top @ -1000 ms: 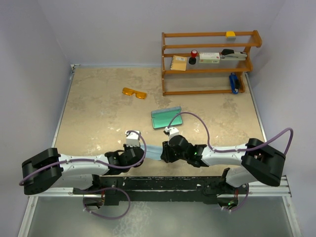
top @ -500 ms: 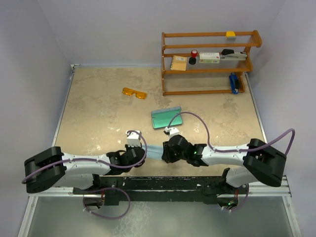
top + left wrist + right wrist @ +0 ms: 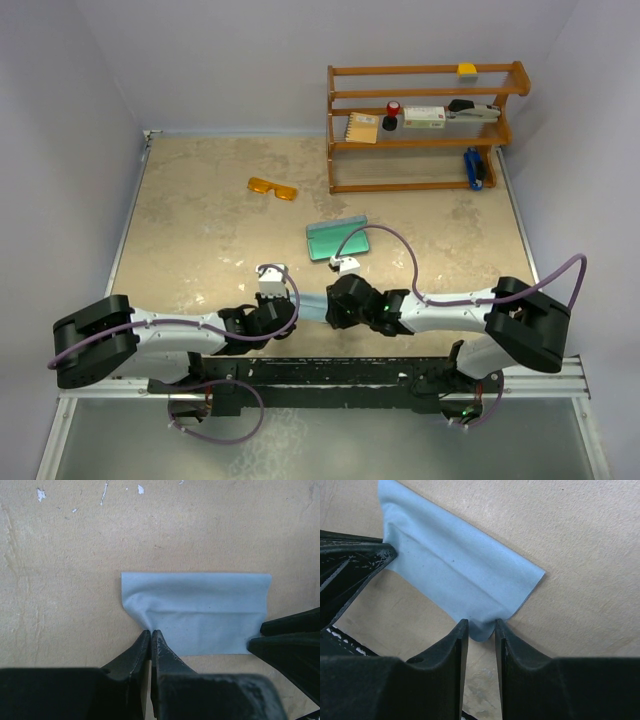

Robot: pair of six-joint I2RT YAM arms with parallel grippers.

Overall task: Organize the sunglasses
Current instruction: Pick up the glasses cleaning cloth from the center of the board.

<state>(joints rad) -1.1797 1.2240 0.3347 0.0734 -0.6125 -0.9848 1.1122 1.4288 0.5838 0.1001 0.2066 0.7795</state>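
Markings: the small white box (image 3: 424,118) on the wooden shelf (image 3: 425,130), which stands beyond the case and to its right, carries print too small to read, and no other writing could be made out. Landmark: the case (image 3: 338,240) lies open on the worktop (image 3: 200,240), teal interior facing up. The sunglasses (image 3: 273,188), amber and resting flat, lie beyond the case and to its left, apart from it and touched by nothing. Both grippers are on the near side of the case, so the sunglasses lie well apart from each of them, with the case roughly between. The light blue cloth (image 3: 200,612) lies just on the near side of the case, with a fold line along its length. Left gripper (image 3: 151,632): fingers pressed together on the cloth's near-left corner, which puckers at the tips. Right gripper (image 3: 481,625): fingers stand a narrow gap apart with the opposite corner of the cloth in that gap, meeting both inner faces; whether it is clamped cannot be told. The cloth spans between the two grippers.
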